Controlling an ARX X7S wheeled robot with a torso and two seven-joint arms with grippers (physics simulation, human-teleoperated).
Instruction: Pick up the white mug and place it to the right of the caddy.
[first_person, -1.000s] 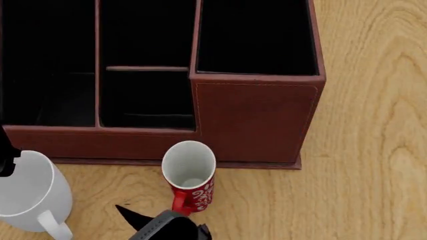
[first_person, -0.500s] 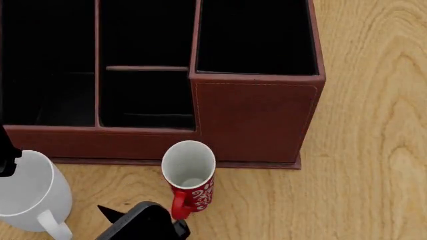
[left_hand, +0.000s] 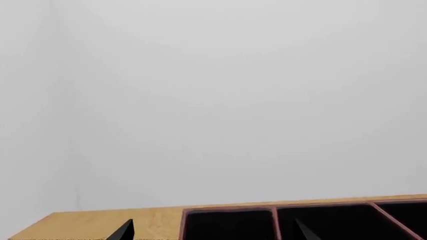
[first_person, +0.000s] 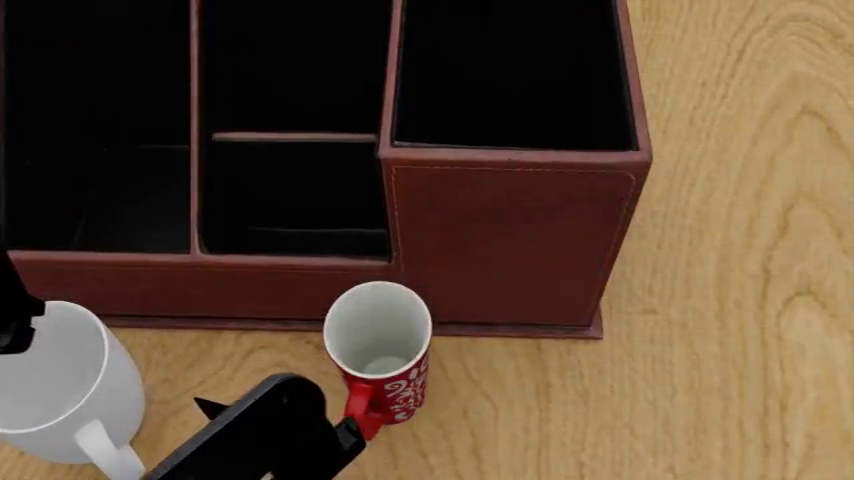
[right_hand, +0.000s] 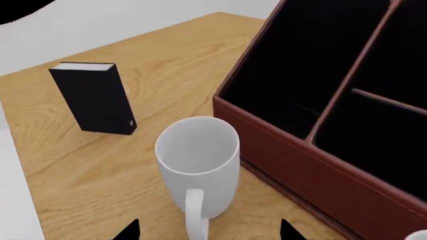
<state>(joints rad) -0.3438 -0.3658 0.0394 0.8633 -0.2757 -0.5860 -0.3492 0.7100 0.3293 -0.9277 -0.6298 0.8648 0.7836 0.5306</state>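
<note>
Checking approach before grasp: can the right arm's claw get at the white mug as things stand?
Probably yes. In the right wrist view the white mug stands upright straight ahead, handle toward the camera, with bare table around it. The caddy stands close beside it, apart; the red mug is off to the other side.

Right gripper (first_person: 274, 430) low at near edge of head view, fingertips (right_hand: 127, 231) spread apart. Left gripper (first_person: 14, 310) at far-left edge, fingertips (left_hand: 123, 231) apart.

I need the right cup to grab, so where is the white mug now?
In the head view the white mug stands at the lower left, just in front of the caddy, left of the red mug.
</note>
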